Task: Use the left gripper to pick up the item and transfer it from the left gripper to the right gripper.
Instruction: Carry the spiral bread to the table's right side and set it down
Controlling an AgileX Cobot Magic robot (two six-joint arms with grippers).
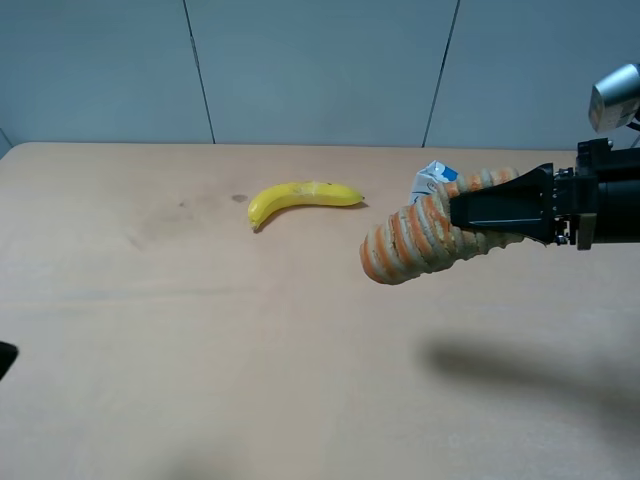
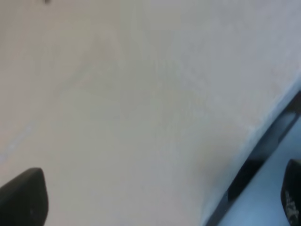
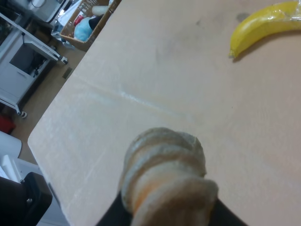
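Observation:
The item, a ridged tan-orange bread roll (image 1: 415, 240), hangs in the air above the table's right half. My right gripper (image 1: 462, 214) comes in from the right and is shut on its far end. In the right wrist view the roll (image 3: 164, 179) fills the lower middle, with the dark fingers (image 3: 233, 219) showing at its sides. My left gripper (image 2: 157, 202) is open and empty, its two fingertips (image 2: 23, 197) far apart over the bare table near its edge. In the high view only a dark bit (image 1: 4, 358) shows at the left border.
A yellow banana (image 1: 302, 196) lies on the wooden table (image 1: 200, 330) at the back middle, also in the right wrist view (image 3: 263, 26). A blue-and-white milk carton (image 1: 432, 181) stands behind the roll, mostly hidden. The table's edge (image 2: 254, 136) runs past the left gripper.

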